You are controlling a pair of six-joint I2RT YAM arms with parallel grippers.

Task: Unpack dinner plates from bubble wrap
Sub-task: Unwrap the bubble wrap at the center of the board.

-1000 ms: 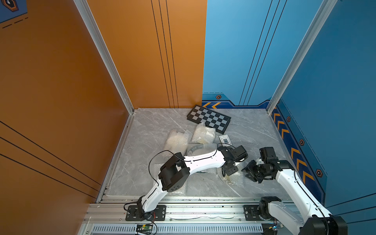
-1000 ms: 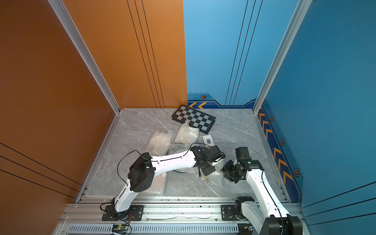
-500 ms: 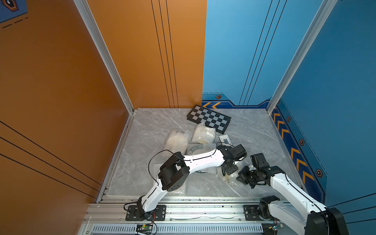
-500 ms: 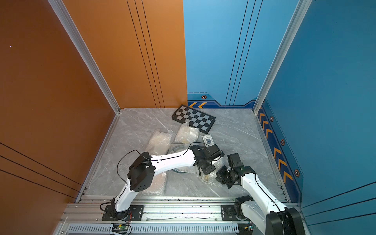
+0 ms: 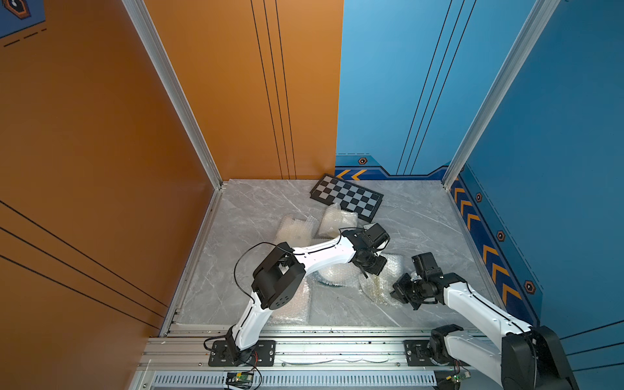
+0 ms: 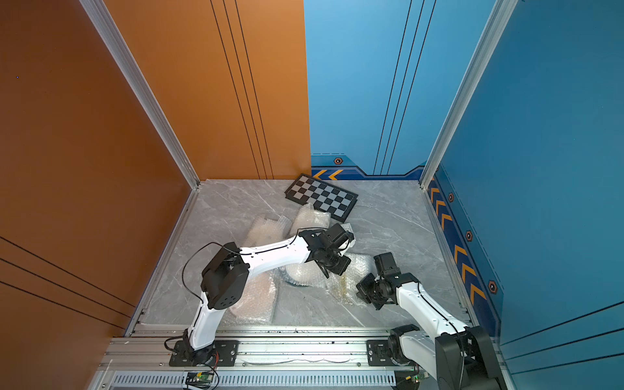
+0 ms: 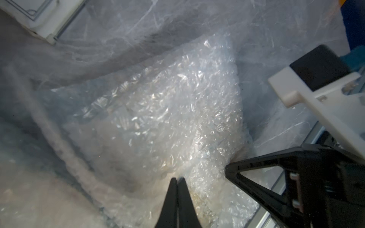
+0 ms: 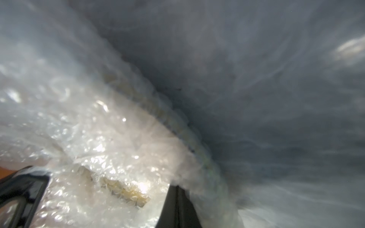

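The left arm rises from its base on the near rail to a black elbow joint, and its white forearm stretches to the right and far across the middle of the tabletop (image 5: 256,216). Its wrist folds down so that the left hand (image 5: 364,275) points at the far-left edge of a crumpled bundle of bubble wrap (image 5: 383,290) lying on the near right part of the marble surface. In the left wrist view this hand (image 7: 177,180) has its two black fingers pressed flat together, and their tips are dug into the wrap and pinch a thin fold of it. The right arm comes up from its base at the near right corner. Its forearm slants left and far, with the wrist turned sideways, so the right hand (image 5: 394,294) meets the same bundle from the right. In its own wrist view the right hand (image 8: 176,188) is also closed tight, and the sheet is gathered at the fingertips. Through the plastic a yellowish dinner plate (image 8: 126,192) with dark marks shows, enclosed in the bundle between the two hands. Just left of it, under the left forearm, lies a second wrapped plate (image 5: 332,274) with a dark rim showing. More wrapped bundles (image 5: 297,229) sit farther back on the left, and another (image 5: 293,309) lies near the rail below the elbow. The checkerboard (image 5: 347,197) lies flat by the far wall.
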